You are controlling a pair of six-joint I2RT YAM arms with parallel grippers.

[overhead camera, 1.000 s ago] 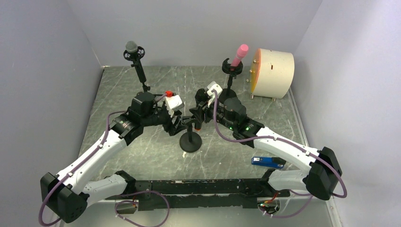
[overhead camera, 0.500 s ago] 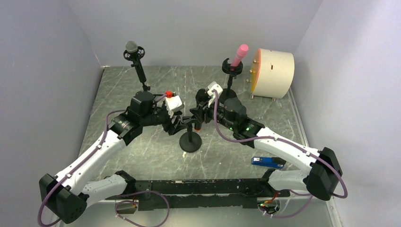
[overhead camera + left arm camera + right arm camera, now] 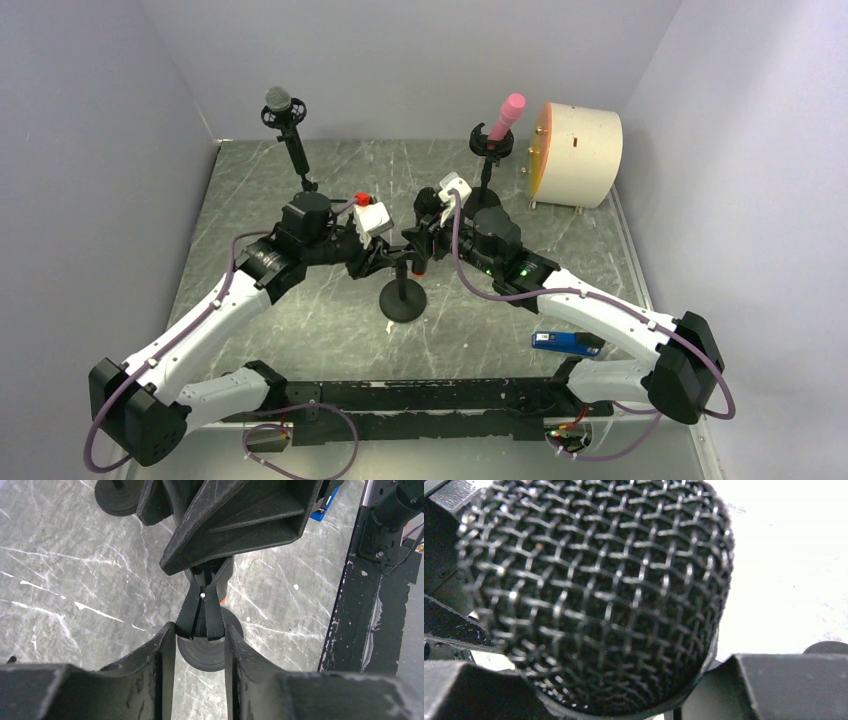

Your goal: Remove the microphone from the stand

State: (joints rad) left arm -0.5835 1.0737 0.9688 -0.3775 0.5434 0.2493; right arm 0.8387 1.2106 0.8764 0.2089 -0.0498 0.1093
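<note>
Top view: both arms meet over the middle stand (image 3: 404, 298), left gripper (image 3: 385, 258) and right gripper (image 3: 418, 252) nose to nose at its top. Against a second ago, the left jaws have drawn closer together and the right arm has not budged. What they are after is tucked under the wrists and not visible here.

Left wrist view: this is where the change is. The left jaws have been drawing in and now flank the stand's clip (image 3: 202, 612), with the fingertips (image 3: 170, 640) right at its lower corners. We cannot tell whether they are touching and clenched or just short of it. The stand's round base sits straight below on the table (image 3: 75, 580).

Right wrist view: the microphone (image 3: 594, 590) fills the frame with its mesh head. Its lower rim sits between the right fingers (image 3: 794, 685), which look clamped on it just under the head, with no change in that hold.

Our read: the microphone is likely still seated at the stand's top. The left is moving to pin the clip. Once that pinch is firm, the right can pull the microphone free without dragging the stand along.
</note>
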